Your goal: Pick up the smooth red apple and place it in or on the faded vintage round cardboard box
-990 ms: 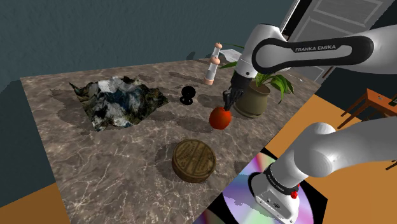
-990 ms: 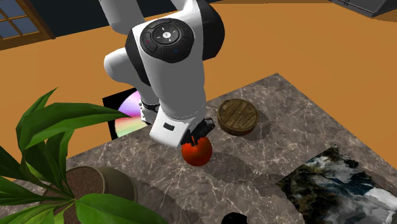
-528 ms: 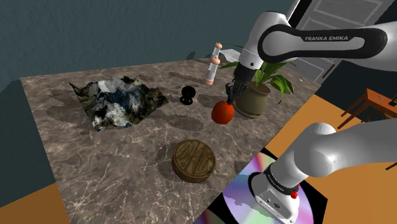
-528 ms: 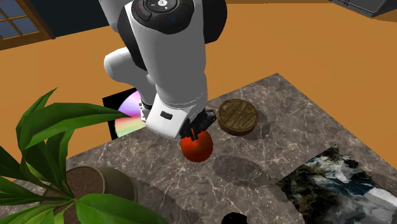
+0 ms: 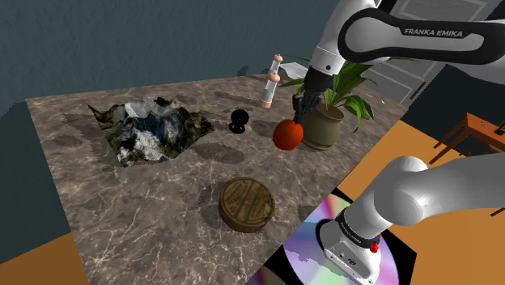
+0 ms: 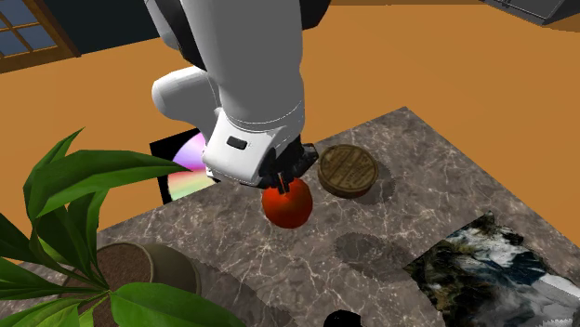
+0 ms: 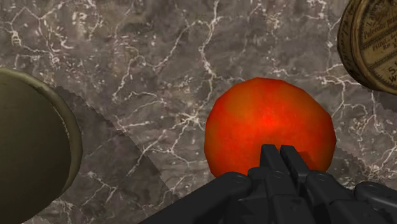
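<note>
My tool is pinched nearly closed on the very top of the red apple, and the fruit hangs under the fingertips, clear of the dark marbled desk. In the second exterior view the apple casts its shadow on the desk well apart from itself, toward that view's lower right. The round box lies flat with its patterned lid up, near the desk's edge on the stand's side. In the wrist view the apple sits just beyond my tool, with the box to one side and the potted plant to the other. An hourglass stands upright near the plant.
</note>
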Robot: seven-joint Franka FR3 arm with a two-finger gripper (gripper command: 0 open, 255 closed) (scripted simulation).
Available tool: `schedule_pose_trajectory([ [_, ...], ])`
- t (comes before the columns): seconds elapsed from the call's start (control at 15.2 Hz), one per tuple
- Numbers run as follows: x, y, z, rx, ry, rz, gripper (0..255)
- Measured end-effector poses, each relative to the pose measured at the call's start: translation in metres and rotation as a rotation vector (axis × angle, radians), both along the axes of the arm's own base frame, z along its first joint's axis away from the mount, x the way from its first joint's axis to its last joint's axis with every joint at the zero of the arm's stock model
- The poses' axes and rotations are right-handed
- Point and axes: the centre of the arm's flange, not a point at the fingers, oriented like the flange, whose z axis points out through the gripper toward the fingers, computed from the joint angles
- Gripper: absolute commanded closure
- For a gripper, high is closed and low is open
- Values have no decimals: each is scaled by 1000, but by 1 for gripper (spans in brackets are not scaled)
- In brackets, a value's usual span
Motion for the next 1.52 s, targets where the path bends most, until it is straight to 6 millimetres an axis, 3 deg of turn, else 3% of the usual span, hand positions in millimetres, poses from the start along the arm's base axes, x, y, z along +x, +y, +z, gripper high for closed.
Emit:
schedule_pose_trajectory([
  [0.33, 0, -1, 25, 0, 0, 0, 255],
  [0.46, -3, 14, 30, 0, 0, 0, 255],
  [1.52, -70, 199, 93, 0, 0, 1, 255],
])
